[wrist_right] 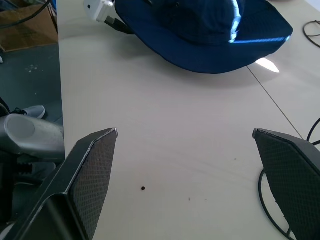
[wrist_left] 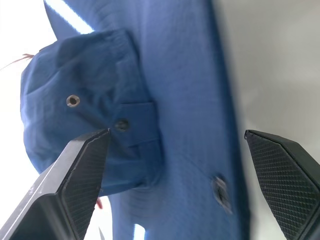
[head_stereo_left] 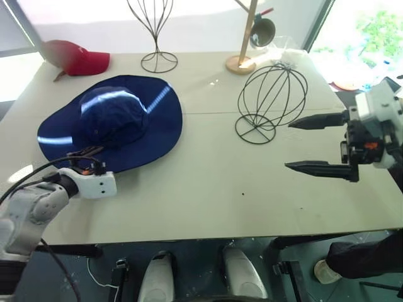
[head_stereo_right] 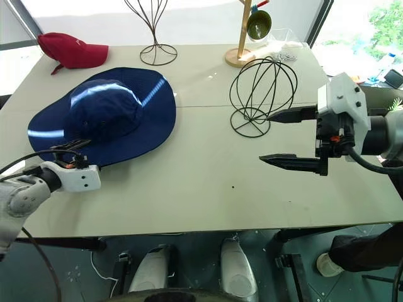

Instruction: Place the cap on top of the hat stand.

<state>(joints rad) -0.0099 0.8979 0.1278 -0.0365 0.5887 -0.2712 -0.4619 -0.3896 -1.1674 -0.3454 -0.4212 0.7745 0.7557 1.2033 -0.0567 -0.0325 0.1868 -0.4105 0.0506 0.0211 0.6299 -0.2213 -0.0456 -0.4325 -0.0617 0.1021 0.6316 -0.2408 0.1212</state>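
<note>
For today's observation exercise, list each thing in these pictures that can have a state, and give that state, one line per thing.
Cap: lying flat on the table, crown up, not on any stand.
Hat stand: upright, bare.
Left gripper: open, at the cap's near brim.
Right gripper: open, holding nothing, beside the hat stand.
Red baseball cap: lying at the table's far corner.
Tall wire stand: upright, bare.

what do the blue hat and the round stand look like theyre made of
The hat looks like woven fabric, matte with a slight sheen: the left wrist view shows a fine weave, stitched seams, metal eyelets and a floppy brim. The stand looks like thin dark metal wire, painted or coated: see-through bent hoops on a ring base.
</note>
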